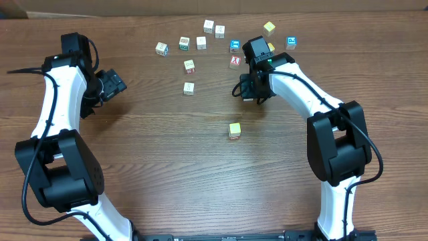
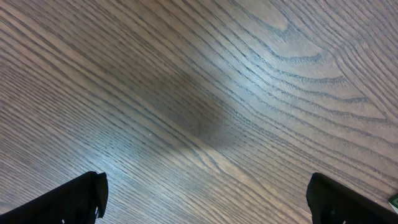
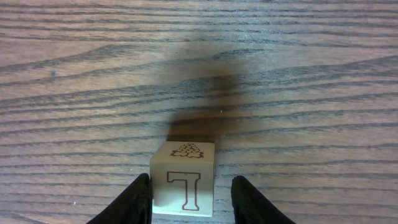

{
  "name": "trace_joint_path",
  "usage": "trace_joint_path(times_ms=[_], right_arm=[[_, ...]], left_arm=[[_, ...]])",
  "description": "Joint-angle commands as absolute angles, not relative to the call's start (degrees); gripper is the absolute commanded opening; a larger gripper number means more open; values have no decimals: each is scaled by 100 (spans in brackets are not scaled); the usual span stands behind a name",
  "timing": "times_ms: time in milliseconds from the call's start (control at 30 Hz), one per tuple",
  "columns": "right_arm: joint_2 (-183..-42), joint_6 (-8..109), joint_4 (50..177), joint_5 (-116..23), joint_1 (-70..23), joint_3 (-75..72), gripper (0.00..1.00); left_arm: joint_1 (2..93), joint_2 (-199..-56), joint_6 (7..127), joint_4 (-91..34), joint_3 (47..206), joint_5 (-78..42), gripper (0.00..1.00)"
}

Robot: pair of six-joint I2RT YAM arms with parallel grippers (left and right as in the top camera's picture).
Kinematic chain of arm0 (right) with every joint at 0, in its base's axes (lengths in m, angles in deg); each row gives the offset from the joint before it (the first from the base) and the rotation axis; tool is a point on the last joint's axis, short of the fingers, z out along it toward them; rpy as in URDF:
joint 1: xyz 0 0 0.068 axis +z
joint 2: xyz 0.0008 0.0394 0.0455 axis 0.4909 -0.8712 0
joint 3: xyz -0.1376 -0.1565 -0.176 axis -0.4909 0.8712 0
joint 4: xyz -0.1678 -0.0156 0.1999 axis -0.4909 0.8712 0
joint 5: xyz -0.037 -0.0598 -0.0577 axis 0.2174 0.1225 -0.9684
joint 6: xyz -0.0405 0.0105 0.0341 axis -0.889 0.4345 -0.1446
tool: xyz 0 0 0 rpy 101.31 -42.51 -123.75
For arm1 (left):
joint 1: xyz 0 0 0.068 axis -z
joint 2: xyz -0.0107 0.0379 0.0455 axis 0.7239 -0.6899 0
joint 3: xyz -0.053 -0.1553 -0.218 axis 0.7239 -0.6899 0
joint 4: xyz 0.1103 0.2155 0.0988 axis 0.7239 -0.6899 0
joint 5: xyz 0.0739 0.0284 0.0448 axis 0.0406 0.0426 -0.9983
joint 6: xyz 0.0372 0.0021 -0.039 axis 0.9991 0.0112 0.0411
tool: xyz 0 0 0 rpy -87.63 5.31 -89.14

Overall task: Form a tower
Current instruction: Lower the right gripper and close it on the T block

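The right fingers (image 3: 138, 200) straddle a loose cube (image 3: 183, 183) low in the wrist view, set close but with a gap on one side, likely to use it in a tower, while the left fingers (image 2: 81, 198) hang wide open over bare table (image 2: 199, 93).
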State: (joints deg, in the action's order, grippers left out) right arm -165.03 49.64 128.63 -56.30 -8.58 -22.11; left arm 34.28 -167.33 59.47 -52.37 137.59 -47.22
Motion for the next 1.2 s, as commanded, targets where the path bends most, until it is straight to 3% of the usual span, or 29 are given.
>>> trace_joint_path(times_ms=[0, 833, 1167], right_arm=[[-16512, 4957, 12846, -5658, -845, -2192, 39], [-16529, 5001, 12581, -5573, -841, -1975, 38], [-16529, 4999, 12590, -5597, -841, -1975, 32]], left_arm=[[3439, -16764, 5992, -5231, 13842, -4718, 100], [3439, -16764, 5990, -5231, 13842, -4718, 100], [3439, -16764, 5990, -5231, 13842, -4718, 100]])
